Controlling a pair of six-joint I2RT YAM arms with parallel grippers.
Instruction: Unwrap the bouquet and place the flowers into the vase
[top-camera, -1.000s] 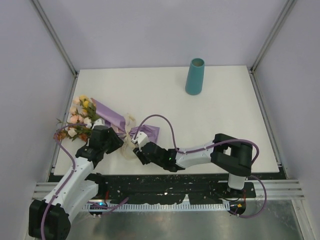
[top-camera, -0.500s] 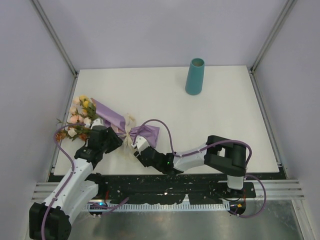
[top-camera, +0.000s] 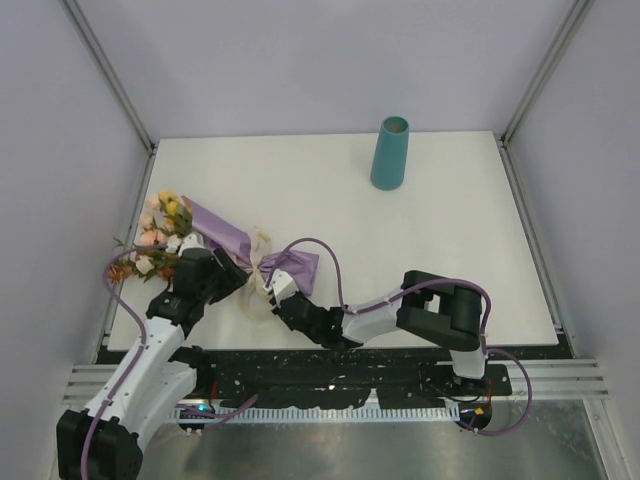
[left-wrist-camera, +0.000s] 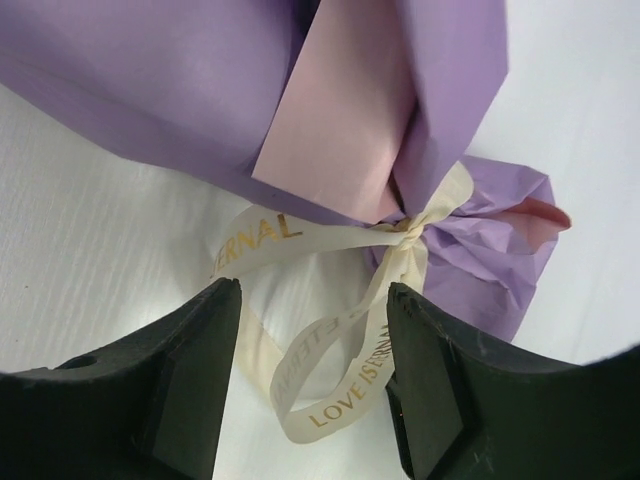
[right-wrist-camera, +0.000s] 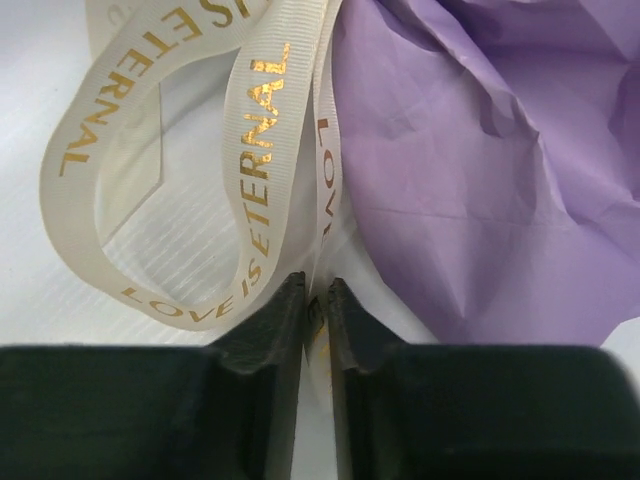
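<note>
White laminate tabletop (top-camera: 420, 260), boxed in by pale grey walls, carries everything. Two white-and-black arms rise from its six o'clock edge. The left arm (top-camera: 150, 350) reaches up toward nine o'clock, and the right arm (top-camera: 390, 312) is folded low and swung across toward eight o'clock, apparently so that both can work on one knot.

The bouquet in purple-outside, pink-inside paper (top-camera: 225, 240) lies on its side at nine o'clock on the table. Its yellow, peach and cream artificial flowers (top-camera: 152, 238) point to ten o'clock, overhanging the edge and wrapped, and its gathered tail points to four o'clock. The tall teal tapered vase (top-camera: 389, 153) stands upright at one o'clock, well apart, with nothing showing in its mouth.

A cream ribbon (right-wrist-camera: 255, 130), gold-lettered and tied in a bow, cinches the paper's neck. The right gripper (right-wrist-camera: 316, 300) has its jaws almost together, pinching one strand of that ribbon; that looks like a grip meant to pull the bow undone. The left gripper (left-wrist-camera: 312, 300) has its jaws spread wide astride a ribbon loop and grips nothing. It is probably placed to steady the bundle against the pull.
</note>
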